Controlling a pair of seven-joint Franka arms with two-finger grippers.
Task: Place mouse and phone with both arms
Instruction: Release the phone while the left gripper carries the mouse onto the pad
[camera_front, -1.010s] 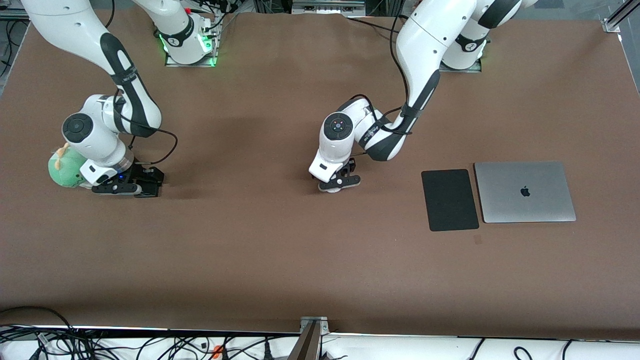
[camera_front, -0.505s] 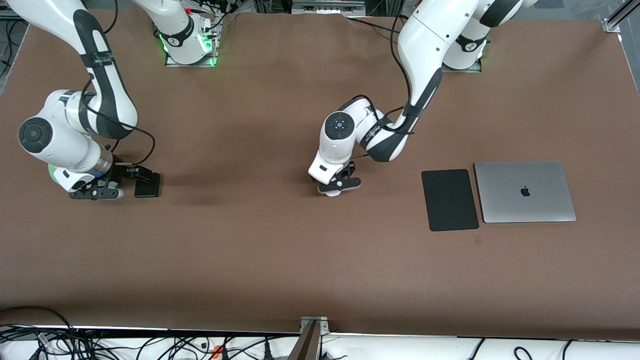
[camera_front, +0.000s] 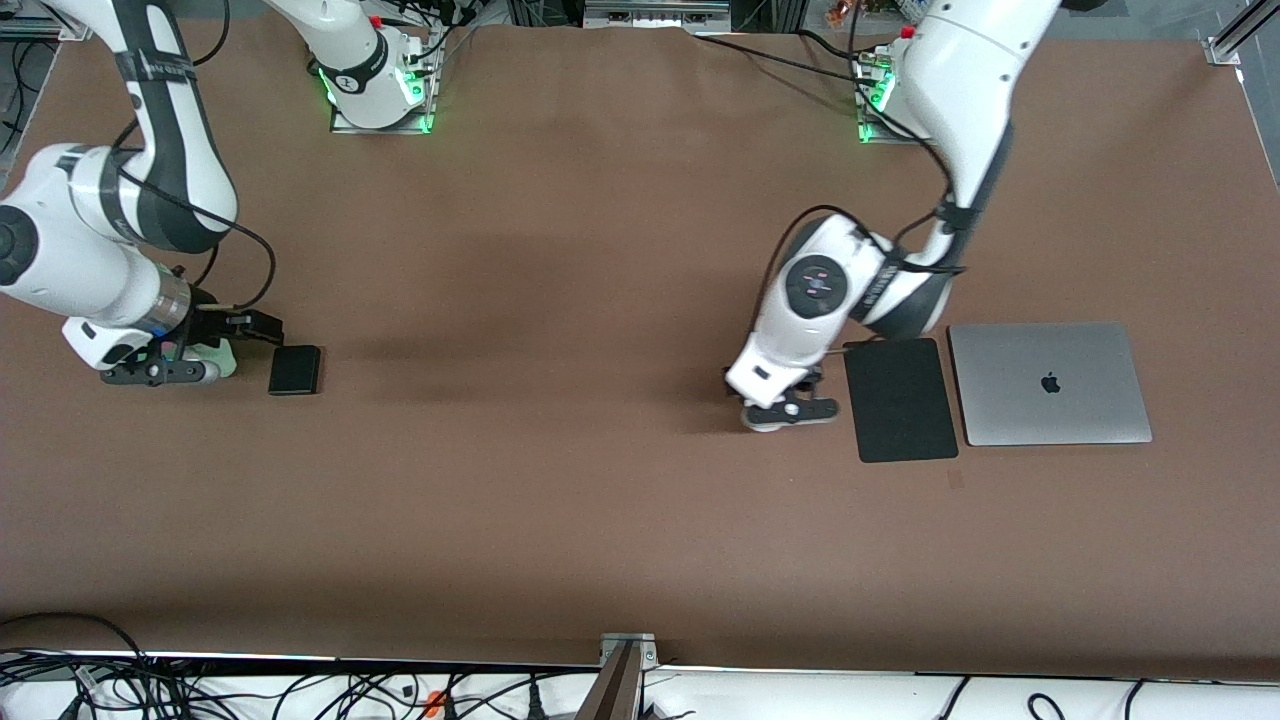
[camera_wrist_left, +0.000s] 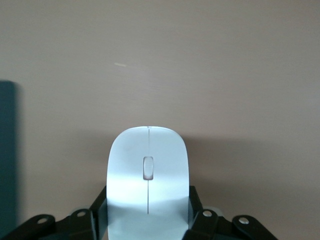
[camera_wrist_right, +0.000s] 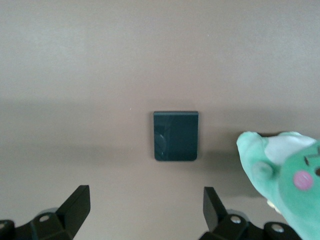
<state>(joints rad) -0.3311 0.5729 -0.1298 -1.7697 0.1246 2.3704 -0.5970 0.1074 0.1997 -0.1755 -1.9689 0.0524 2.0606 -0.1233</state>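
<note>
The white mouse (camera_wrist_left: 148, 172) sits between the fingers of my left gripper (camera_wrist_left: 148, 212), which is shut on its sides. In the front view the left gripper (camera_front: 790, 411) hangs low over the brown table, right beside the edge of the black mat (camera_front: 900, 400). The small black phone (camera_front: 295, 370) lies flat on the table toward the right arm's end. My right gripper (camera_front: 158, 374) stands open beside it, apart from it. In the right wrist view the phone (camera_wrist_right: 175, 135) lies ahead of the open right gripper (camera_wrist_right: 147, 205), with nothing between the fingers.
A closed silver laptop (camera_front: 1049, 383) lies beside the mat toward the left arm's end. A green plush toy (camera_wrist_right: 285, 172) sits by the right gripper, partly hidden under the wrist in the front view (camera_front: 218, 360). Cables run along the table's near edge.
The left gripper shut on the mouse and carried it from mid-table to the mat's edge. The right arm rose almost straight up, leaving the phone in place.
</note>
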